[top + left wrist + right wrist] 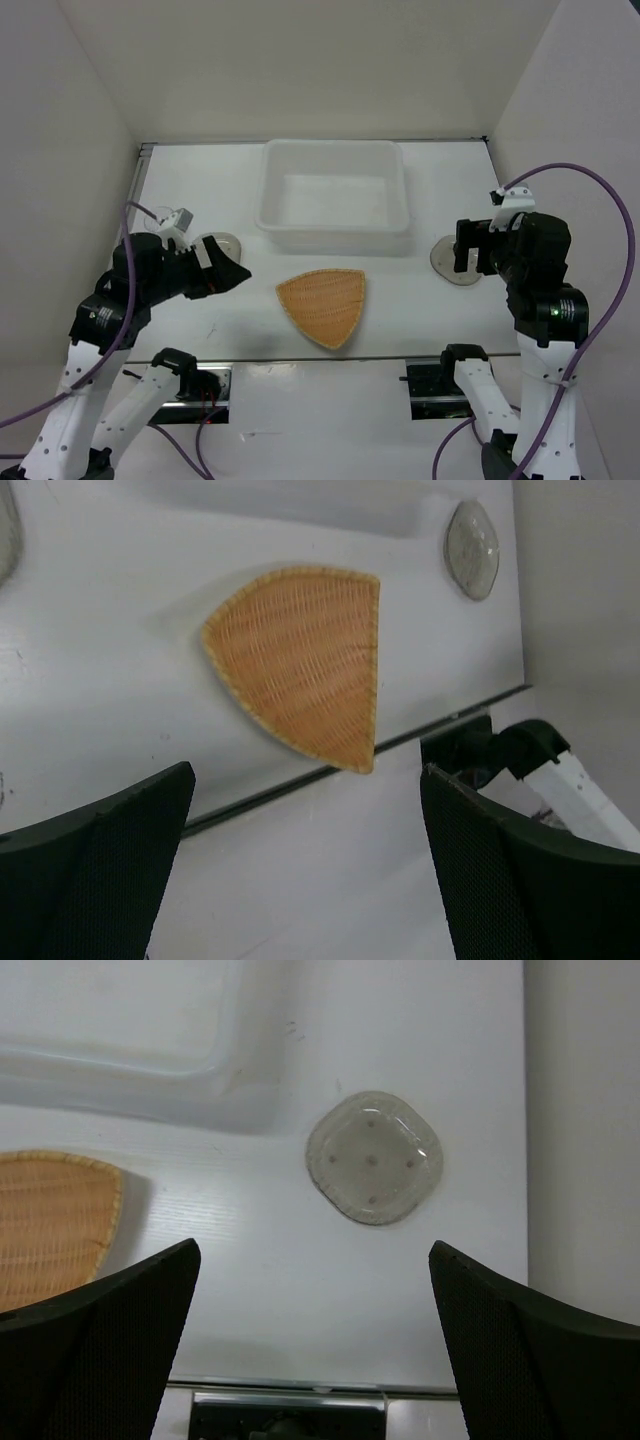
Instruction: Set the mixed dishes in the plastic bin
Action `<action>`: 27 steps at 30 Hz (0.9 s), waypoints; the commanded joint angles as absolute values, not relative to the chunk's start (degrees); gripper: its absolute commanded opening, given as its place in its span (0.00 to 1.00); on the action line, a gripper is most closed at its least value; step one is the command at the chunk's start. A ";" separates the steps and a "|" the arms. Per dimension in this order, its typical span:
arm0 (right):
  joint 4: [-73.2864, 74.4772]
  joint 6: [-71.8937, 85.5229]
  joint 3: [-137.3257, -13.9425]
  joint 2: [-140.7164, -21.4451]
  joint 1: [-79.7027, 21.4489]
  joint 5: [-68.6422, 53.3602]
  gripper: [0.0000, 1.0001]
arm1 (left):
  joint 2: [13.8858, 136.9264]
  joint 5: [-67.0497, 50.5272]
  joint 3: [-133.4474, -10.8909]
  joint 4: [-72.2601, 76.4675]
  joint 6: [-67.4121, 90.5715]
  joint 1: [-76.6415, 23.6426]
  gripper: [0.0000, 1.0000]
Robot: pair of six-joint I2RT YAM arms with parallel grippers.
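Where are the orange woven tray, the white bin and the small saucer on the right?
orange woven tray [325, 305]: top view, the middle of its weave.
white bin [335, 238]: top view, its wall nearest the arms.
small saucer [374, 1170]: right wrist view, its centre.

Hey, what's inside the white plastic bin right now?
Nothing that shows: the top view sees the plastic bin down to its bare floor. The orange tray and a saucer lie outside it. The strip just behind its near wall is hidden.
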State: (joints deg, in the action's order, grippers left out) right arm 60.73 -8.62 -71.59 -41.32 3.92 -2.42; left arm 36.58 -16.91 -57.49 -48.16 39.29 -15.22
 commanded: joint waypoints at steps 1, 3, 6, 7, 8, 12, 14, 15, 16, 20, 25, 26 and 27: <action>56.95 -12.91 -70.67 -40.87 3.43 -12.16 1.00 | 37.96 -25.21 -53.45 -48.77 40.08 -16.17 1.00; 57.12 -17.63 -69.87 -40.87 3.43 -21.82 1.00 | 39.88 -32.14 -47.94 -46.50 40.69 -18.09 1.00; 57.83 -19.87 -69.87 -42.36 3.43 -25.22 1.00 | 41.04 -34.10 -43.43 -44.38 43.32 -21.25 1.00; 57.83 -19.08 -69.87 -42.36 3.43 -22.79 1.00 | 41.04 -34.10 -41.07 -43.78 44.98 -21.79 1.00; 57.83 -19.07 -69.87 -42.36 2.91 -22.76 1.00 | 41.04 -33.41 -39.48 -43.16 46.04 -22.32 1.00; 57.83 -19.60 -69.87 -40.88 2.90 -22.94 1.00 | 36.50 -36.73 -29.72 -37.54 52.98 -23.82 1.00; 57.83 -20.13 -69.87 -40.87 2.90 -23.47 1.00 | 31.76 -34.81 -26.39 -36.22 57.45 -25.22 1.00; 57.83 -20.13 -69.87 -40.17 2.90 -23.47 1.00 | 30.42 -34.20 -25.41 -36.21 58.70 -25.22 1.00; 57.83 -20.13 -69.87 -40.17 2.90 -23.47 1.00 | 29.37 -34.19 -24.27 -35.43 59.93 -25.22 1.00; 57.83 -20.13 -69.87 -39.46 2.90 -23.47 1.00 | 20.34 -33.66 -18.20 -34.11 67.74 -25.75 1.00; 57.83 -20.13 -69.87 -39.46 2.90 -23.99 1.00 | 2.43 -30.69 -9.33 -30.06 81.89 -25.75 1.00; 57.83 -20.13 -69.87 -39.46 2.90 -23.99 1.00 | -0.06 -29.37 -7.84 -29.36 83.65 -26.27 1.00; 57.83 -20.13 -69.87 -39.46 2.90 -23.99 1.00 | -1.39 -26.05 -7.82 -29.36 84.80 -26.89 1.00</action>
State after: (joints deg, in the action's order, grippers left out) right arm 59.79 -19.44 -70.04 -39.57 3.49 -23.05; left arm 2.79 -30.79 -8.82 -34.06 75.66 -25.96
